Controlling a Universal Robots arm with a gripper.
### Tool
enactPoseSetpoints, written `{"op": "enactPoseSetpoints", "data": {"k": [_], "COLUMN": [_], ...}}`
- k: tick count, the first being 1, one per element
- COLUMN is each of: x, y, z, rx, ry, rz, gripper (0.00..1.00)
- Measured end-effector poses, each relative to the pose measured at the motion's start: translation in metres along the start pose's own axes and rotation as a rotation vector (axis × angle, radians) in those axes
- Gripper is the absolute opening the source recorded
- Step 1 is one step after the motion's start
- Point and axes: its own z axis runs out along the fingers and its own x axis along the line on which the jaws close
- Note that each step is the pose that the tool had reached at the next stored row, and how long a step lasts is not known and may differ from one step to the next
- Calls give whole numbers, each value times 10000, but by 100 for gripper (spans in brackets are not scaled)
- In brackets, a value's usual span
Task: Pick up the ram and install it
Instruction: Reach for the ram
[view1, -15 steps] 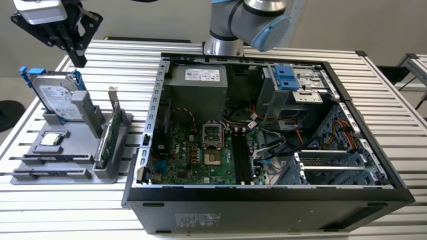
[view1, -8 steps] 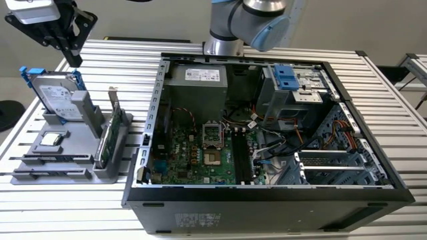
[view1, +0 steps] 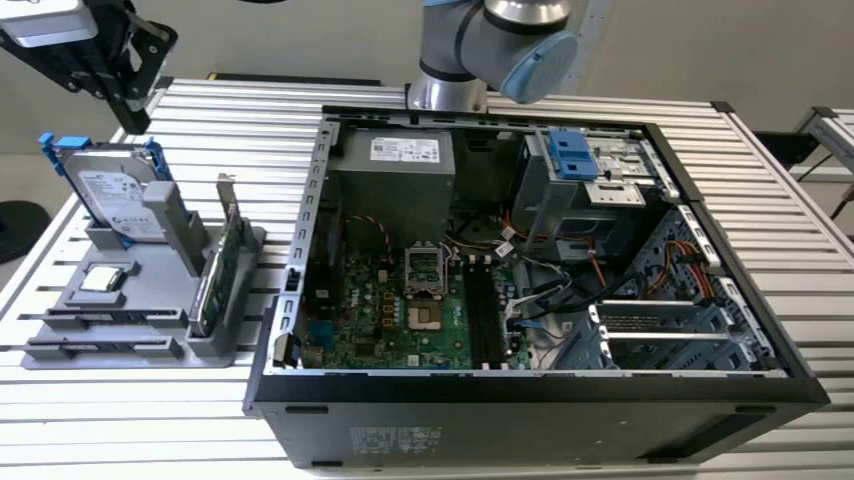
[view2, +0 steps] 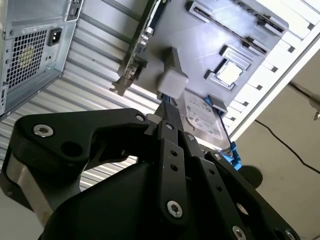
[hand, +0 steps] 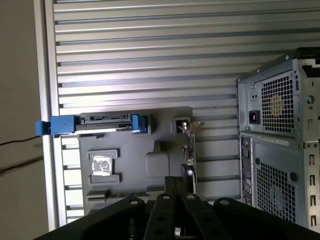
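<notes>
gripper (view1: 134, 108): fingers together, nothing visible between them; up in the air over the tabletop's (view1: 400, 440) far corner on the exterior view's left, above the hard drive (view1: 114, 200)
ram (view1: 114, 317): looks like the dark thin strip in a long slot at the near end of the grey holder (view1: 140, 270); two such slots there, can't tell which is loaded; well apart from the gripper
holder: by the tabletop edge on the exterior view's left, also carries the upright expansion card (view1: 220, 265)
PC case (view1: 534, 400): side open, mid-tabletop, just beside the holder
memory slots (view1: 481, 312): black, on the board inside the case
</notes>
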Motion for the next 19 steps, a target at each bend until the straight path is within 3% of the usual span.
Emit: {"op": "enactPoseSetpoints", "data": {"k": [19], "x": [320], "y": [-22], "z": [-7], "rx": [0], "ry": [0], "rz": [0], "gripper": [0]}}
